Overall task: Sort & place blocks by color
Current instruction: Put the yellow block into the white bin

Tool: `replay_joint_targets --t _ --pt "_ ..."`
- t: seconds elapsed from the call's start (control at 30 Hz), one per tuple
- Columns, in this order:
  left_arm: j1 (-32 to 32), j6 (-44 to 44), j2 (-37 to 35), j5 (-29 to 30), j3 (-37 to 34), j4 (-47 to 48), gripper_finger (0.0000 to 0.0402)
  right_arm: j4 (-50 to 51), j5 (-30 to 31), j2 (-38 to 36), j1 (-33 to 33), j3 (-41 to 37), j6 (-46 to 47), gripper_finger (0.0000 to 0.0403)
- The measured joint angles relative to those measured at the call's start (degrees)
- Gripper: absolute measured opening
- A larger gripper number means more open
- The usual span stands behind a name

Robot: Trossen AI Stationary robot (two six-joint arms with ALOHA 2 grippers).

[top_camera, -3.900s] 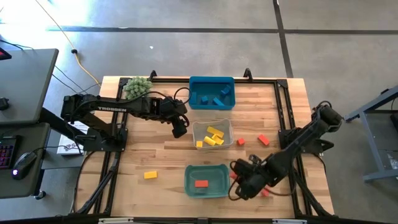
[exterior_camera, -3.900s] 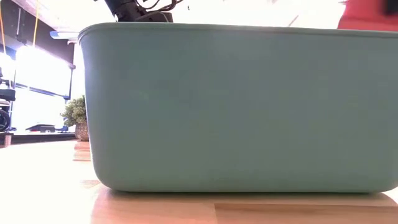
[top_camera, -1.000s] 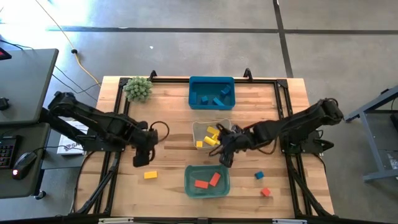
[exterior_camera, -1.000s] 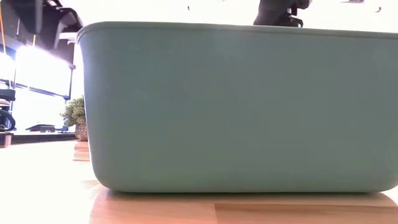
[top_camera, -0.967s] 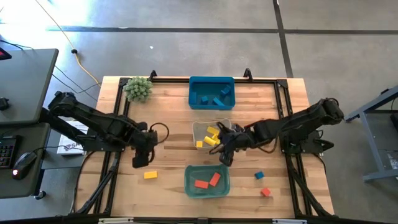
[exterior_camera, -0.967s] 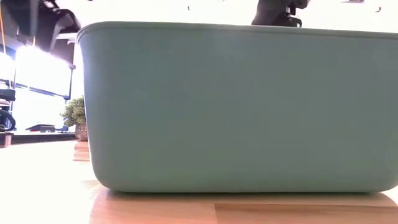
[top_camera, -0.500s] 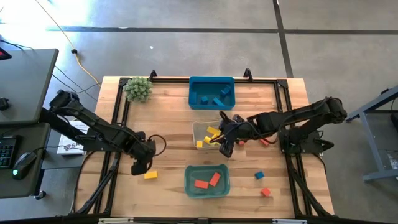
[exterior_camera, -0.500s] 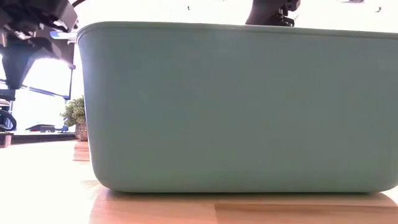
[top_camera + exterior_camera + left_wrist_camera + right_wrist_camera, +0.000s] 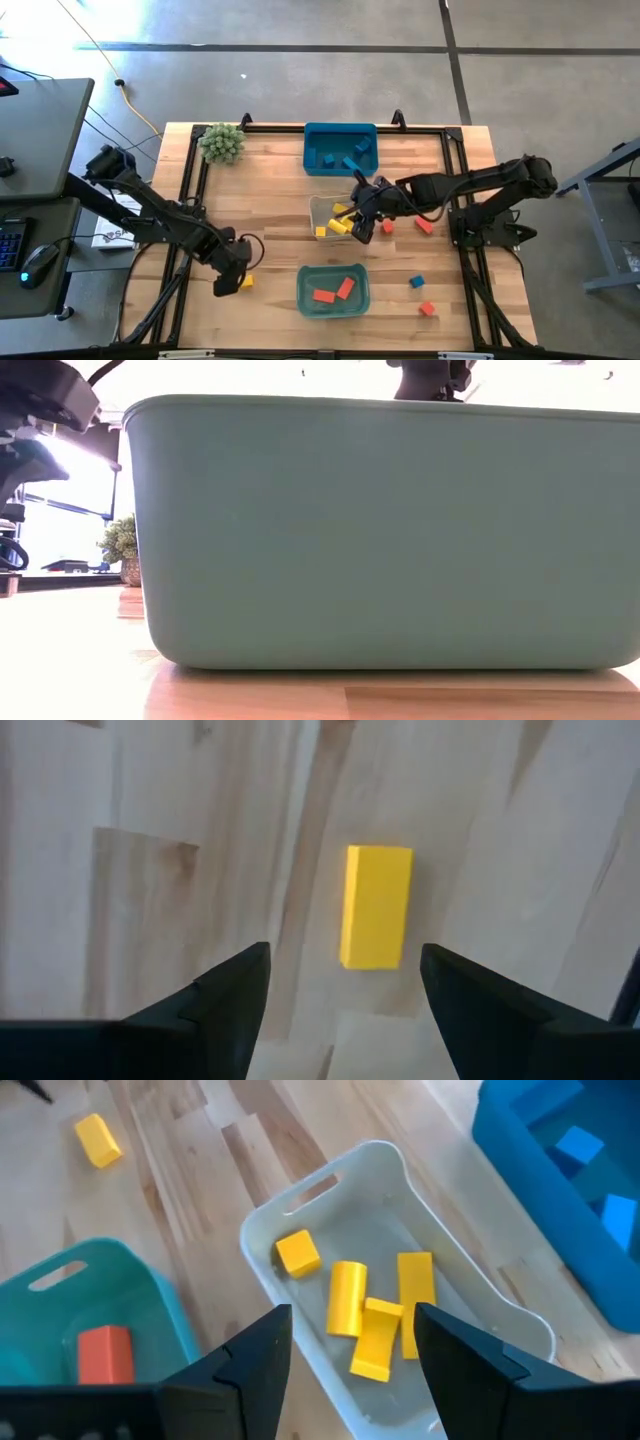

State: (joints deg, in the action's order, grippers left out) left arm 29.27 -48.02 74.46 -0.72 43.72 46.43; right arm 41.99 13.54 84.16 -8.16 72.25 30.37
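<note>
A yellow block (image 9: 377, 905) lies flat on the wood at the near left (image 9: 245, 282). My left gripper (image 9: 345, 1005) hovers over it, open, with a finger on either side and touching nothing (image 9: 228, 280). My right gripper (image 9: 360, 1360) is open with nothing between its fingers and hangs over the clear bin (image 9: 300, 1200) holding several yellow blocks (image 9: 362, 225). The teal bin (image 9: 333, 290) holds two red blocks. Several blue blocks lie in the blue bin (image 9: 340, 148).
Loose on the right half of the table lie red blocks (image 9: 387, 227), (image 9: 424, 225), (image 9: 427, 308) and a blue block (image 9: 416, 282). A green plant ball (image 9: 222, 142) sits at the far left corner. The teal bin's wall (image 9: 380, 530) fills the low view.
My left gripper has moved toward the table's near edge and down, ending over the yellow block. My right gripper has moved from the teal bin's right rim toward the far edge, to above the clear bin. A red block has moved into the teal bin.
</note>
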Motion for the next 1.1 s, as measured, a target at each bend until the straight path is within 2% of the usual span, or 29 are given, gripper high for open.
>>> replay_joint_targets --t 0.43,0.9,1.0,1.1 --pt "3.53 0.18 10.13 -0.4 0.0 -9.15 0.0247 1.17 -0.22 0.04 1.17 0.0 -0.67 0.0196" --pt "3.42 1.72 16.97 0.73 0.24 -10.12 0.0246 1.66 -0.26 0.04 1.15 0.0 0.66 0.0196" --pt "3.45 1.69 17.53 1.5 0.24 -9.87 0.0234 1.59 -0.42 0.04 1.15 0.0 0.68 0.0196" --pt "3.46 2.21 17.39 2.4 0.2 -9.7 0.0202 1.64 -0.44 0.04 1.15 0.0 0.71 0.0196"
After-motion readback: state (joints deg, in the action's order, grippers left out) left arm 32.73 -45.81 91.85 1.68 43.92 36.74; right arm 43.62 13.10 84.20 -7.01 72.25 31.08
